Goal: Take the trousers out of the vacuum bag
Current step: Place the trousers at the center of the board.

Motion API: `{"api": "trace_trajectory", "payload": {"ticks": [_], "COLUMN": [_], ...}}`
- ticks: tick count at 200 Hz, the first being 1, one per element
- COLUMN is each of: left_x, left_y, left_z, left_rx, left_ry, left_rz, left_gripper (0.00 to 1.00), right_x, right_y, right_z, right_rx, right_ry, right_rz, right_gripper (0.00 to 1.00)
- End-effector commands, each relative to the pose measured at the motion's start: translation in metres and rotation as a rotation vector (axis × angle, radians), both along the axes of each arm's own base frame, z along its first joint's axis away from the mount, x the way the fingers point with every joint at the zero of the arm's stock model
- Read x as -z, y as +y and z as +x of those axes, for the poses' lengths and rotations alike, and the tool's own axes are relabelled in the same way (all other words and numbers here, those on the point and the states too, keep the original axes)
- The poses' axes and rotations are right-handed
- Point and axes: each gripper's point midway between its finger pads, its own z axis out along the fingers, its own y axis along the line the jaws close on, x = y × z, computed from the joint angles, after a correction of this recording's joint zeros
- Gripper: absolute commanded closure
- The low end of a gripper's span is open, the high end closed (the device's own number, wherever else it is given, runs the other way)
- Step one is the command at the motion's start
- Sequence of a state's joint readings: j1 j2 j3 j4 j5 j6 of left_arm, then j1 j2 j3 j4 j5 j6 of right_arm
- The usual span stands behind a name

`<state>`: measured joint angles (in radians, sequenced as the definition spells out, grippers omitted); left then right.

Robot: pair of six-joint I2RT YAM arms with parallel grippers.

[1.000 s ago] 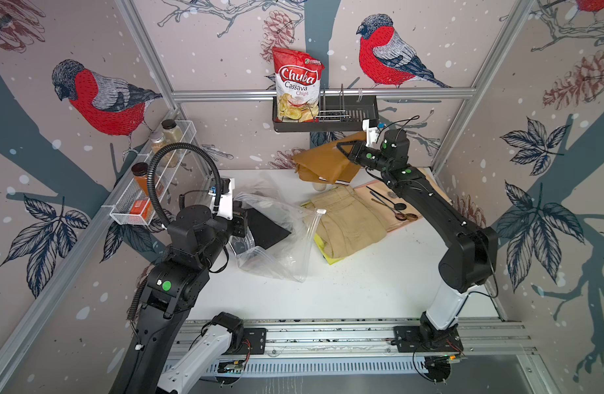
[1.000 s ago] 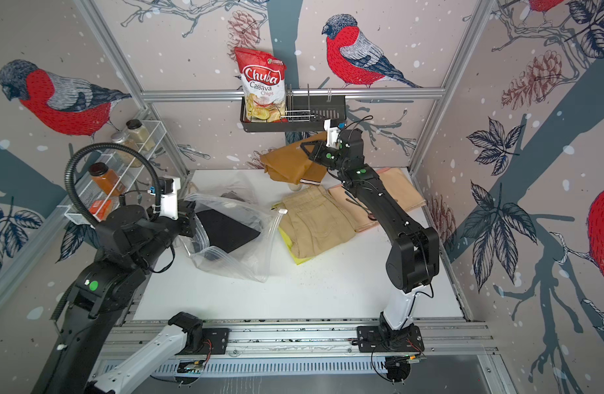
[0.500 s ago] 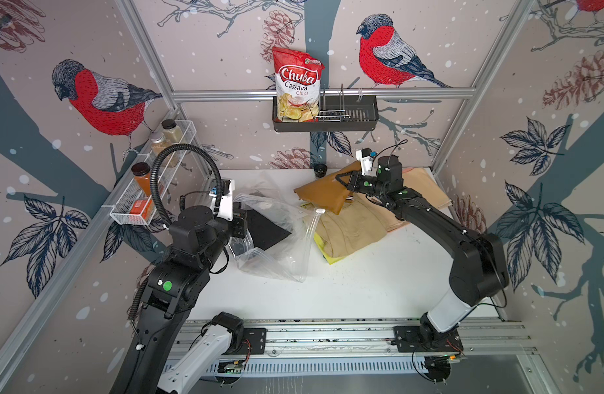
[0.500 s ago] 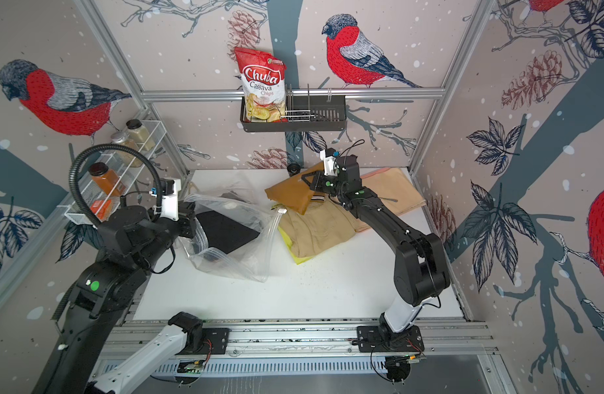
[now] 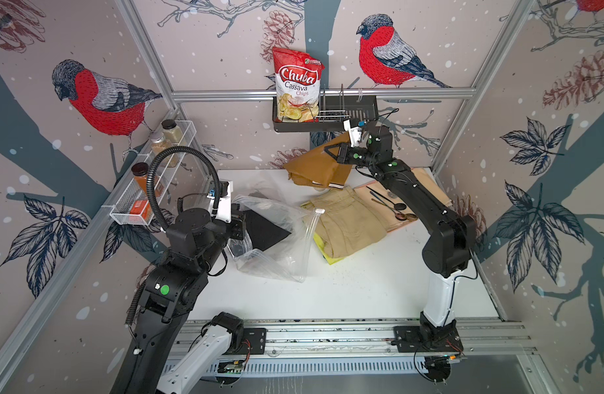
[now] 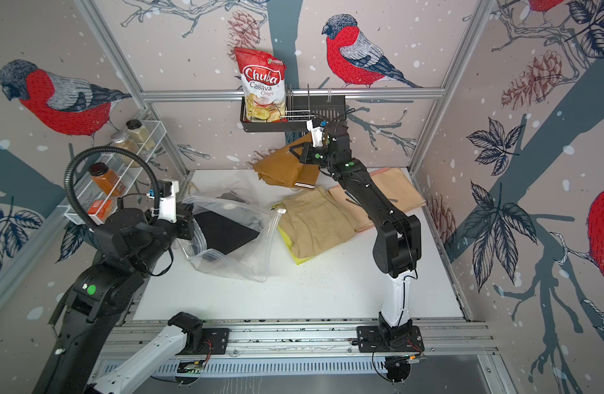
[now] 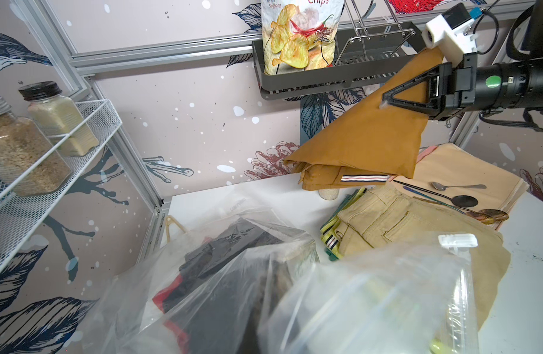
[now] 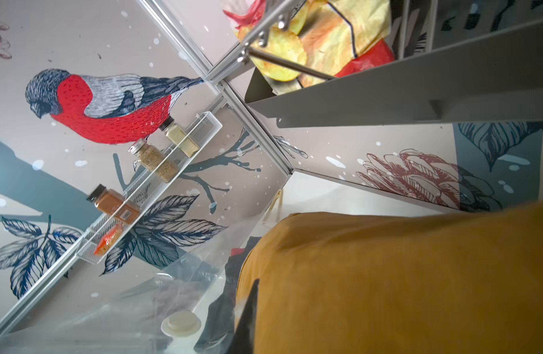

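On the left wall a white wire spice rack carries jars. Just in front of it the left gripper is clamped tight on the rim of the vacuum bag, and the crinkly plastic is drawn up to it. The bag lies on the white table with its mouth gaping. The dark trousers are inside it; the left wrist view shows red trim on them. The white zip slider sits at the bag's right edge, just beside the khaki trousers.

That khaki pair lies flat outside the bag on top of yellow trousers. Teal fabric peeks from the same stack in the left wrist view.

Further back the right gripper has its jaws nearly closed, pinching the mustard-brown trousers. They hang in the air below the black wall basket, which holds a Chuba cassava chips bag. Whether their lower fold touches the table I cannot tell.

At the right, a peach cloth bears several spoons, and the right arm crosses above it.
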<state>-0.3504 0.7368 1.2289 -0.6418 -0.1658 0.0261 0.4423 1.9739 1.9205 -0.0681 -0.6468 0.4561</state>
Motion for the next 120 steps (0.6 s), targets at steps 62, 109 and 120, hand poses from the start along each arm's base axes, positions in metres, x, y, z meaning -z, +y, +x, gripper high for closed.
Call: {"api": "trace_trajectory", "payload": {"ticks": [62, 109, 120], "left_x": [-0.002, 0.004, 0.003], "left_y": [0.007, 0.0, -0.002], "left_z": [-0.003, 0.006, 0.008], "left_rx": [-0.032, -0.009, -0.004], "left_ry": [-0.009, 0.01, 0.005], "left_rz": [0.008, 0.01, 0.002], "left_gripper": [1.0, 1.0, 1.0], "right_x": [0.079, 0.072, 0.065], "right_y": [-0.058, -0.061, -0.052], "right_z": [-0.053, -0.092, -0.102], "right_rx": [0.006, 0.065, 0.089], "right_ry": [0.006, 0.078, 0.068], "right_rz": [-0.125, -0.042, -0.027], "right_gripper": [1.0, 1.0, 1.0]}}
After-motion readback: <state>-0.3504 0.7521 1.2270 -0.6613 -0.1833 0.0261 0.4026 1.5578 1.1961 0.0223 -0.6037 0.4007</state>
